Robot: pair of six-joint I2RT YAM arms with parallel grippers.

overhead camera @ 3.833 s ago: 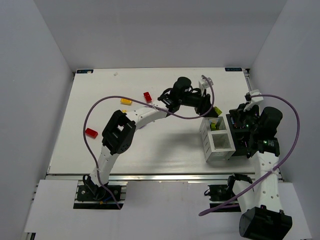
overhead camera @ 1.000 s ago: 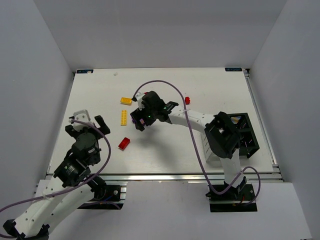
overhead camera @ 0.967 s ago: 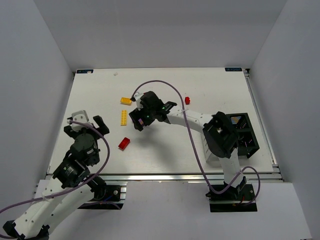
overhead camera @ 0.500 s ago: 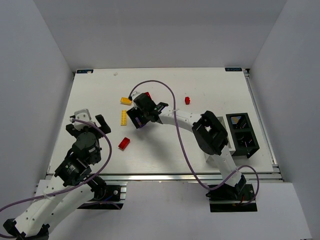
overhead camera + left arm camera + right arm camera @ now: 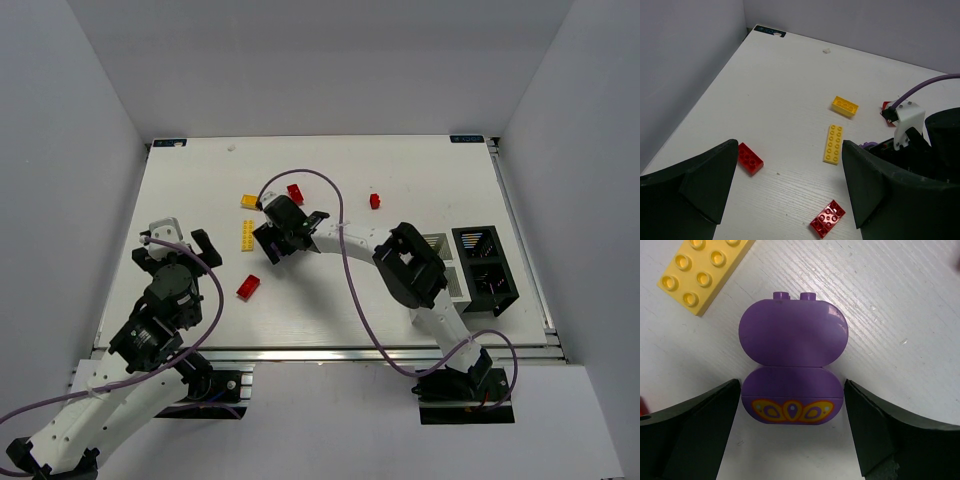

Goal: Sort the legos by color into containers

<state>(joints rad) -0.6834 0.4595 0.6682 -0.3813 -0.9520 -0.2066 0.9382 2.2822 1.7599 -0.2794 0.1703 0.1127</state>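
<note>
Within the last second the right hand has slid toward the long yellow brick. It now stands wide open astride the purple piece, which lies on the counter just beside that brick. A grasp looks imminent.

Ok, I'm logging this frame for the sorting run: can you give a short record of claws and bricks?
right claw: open, fingers either side of purple piece on the table
left claw: open, holding nothing
yellow bricks: two, loose on table
red bricks: several, loose on table
containers: right side, away from both claws
</note>
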